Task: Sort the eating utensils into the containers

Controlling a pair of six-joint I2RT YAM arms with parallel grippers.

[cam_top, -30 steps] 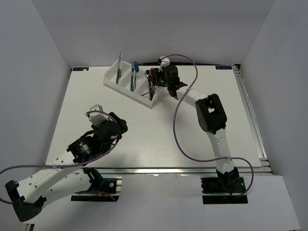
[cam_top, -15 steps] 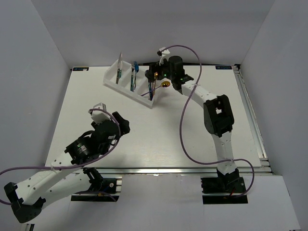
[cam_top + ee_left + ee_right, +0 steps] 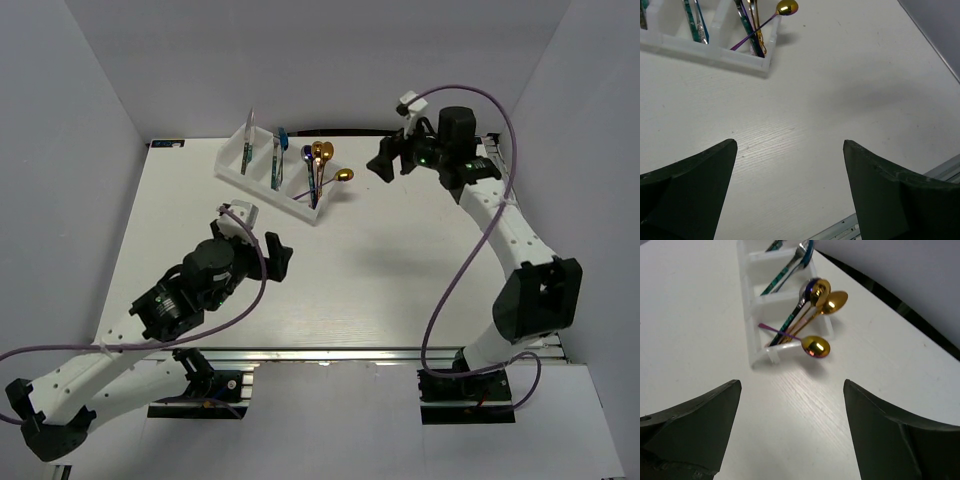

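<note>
Lying well beyond right fingers [image 3: 695, 422]: spoons [image 3: 821, 294]

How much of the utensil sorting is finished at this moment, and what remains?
Done: all visible utensils sit in the white tray. In hand: nothing; the left gripper and right gripper are open, empty. Left: maybe only the gold spoon, its bowl hanging outside the tray wall.
</note>
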